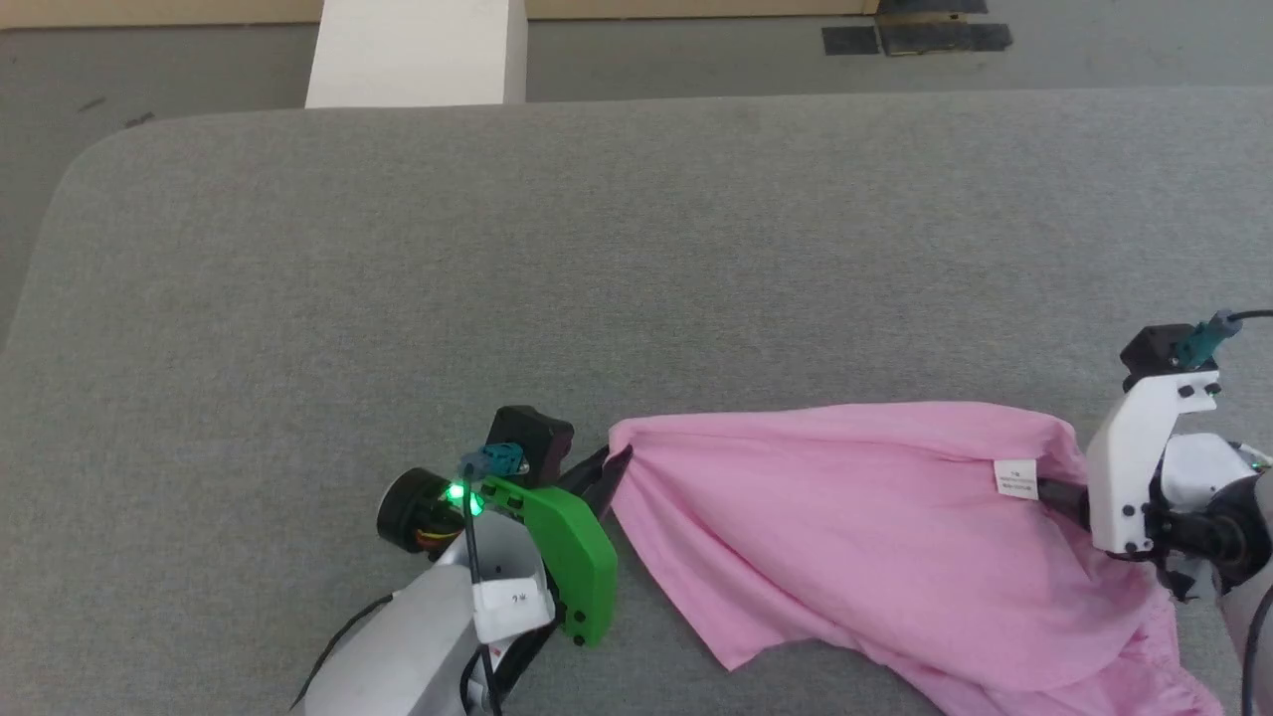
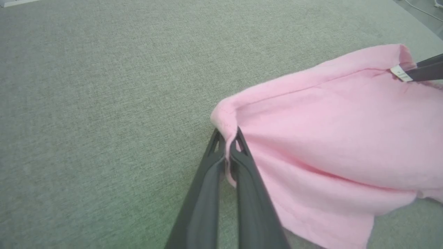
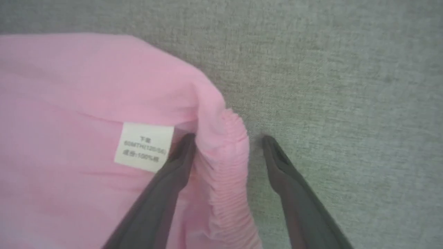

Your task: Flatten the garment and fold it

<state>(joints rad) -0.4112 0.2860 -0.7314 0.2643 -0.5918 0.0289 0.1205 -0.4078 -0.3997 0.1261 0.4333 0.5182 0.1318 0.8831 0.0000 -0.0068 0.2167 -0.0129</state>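
The light pink garment [image 1: 855,517] lies wrinkled at the near right of the grey padded table [image 1: 497,278]. Its near right part runs off the lower edge of the head view. My left gripper [image 1: 612,467] is shut on the garment's left corner [image 2: 225,117], and the cloth is pinched between its dark fingertips [image 2: 221,152]. My right gripper [image 3: 228,140] is open, its jaws standing on either side of the gathered elastic edge [image 3: 225,162]. One finger [image 3: 180,159] lies on the cloth beside the white label [image 3: 144,147]. The other finger [image 3: 277,162] is over bare table.
The table's rounded far-left corner [image 1: 90,159] drops to grey floor. A white block [image 1: 418,55] stands beyond the far edge, and dark mats [image 1: 915,35] lie on the floor at the far right. Bare grey surface stretches to the left of the garment and beyond it.
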